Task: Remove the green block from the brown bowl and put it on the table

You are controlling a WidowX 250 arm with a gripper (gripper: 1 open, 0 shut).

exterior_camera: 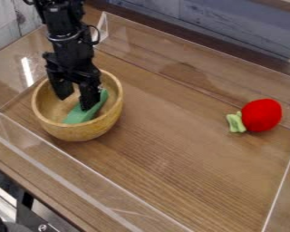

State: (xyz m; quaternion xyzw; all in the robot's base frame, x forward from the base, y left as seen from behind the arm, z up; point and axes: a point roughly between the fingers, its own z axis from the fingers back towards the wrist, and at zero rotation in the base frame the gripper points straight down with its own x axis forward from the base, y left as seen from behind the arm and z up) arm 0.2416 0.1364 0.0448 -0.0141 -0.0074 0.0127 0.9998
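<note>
while the gripper (77,98) hangs low inside the brown bowl (59,128), the step in hand looks like the grasp itself, the very first part of the task; the two dark fingers (62,88) stand apart, tips down past the rim, the left one over empty bowl and the right one over the green block (94,109); whether they already press on it i cannot tell, since the tips hide the contact; nothing is lifted yet, so i judge the jaws open and holding nothing.

the green block lies in the bowl, slanted, its upper end leaning toward the far right wall and its lower end down in the hollow; the lifting and the placing on the table (184,145) are not yet done.

the next move, as i judge it, calls for closing squarely across the block's narrow sides, then a straight rise clear of the rim before any sideways travel, or the bowl may be dragged along.

the bowl is round, thick-walled and pale brown, with a matt look like wood or bamboo; the block is a flat oblong, bright green, smooth-faced, probably firm enough to pinch; the table is dark wood grain with a slight sheen, fenced by clear plastic walls (281,195); a red toy fruit with a green stalk (259,114) sits well apart at the right.
</note>
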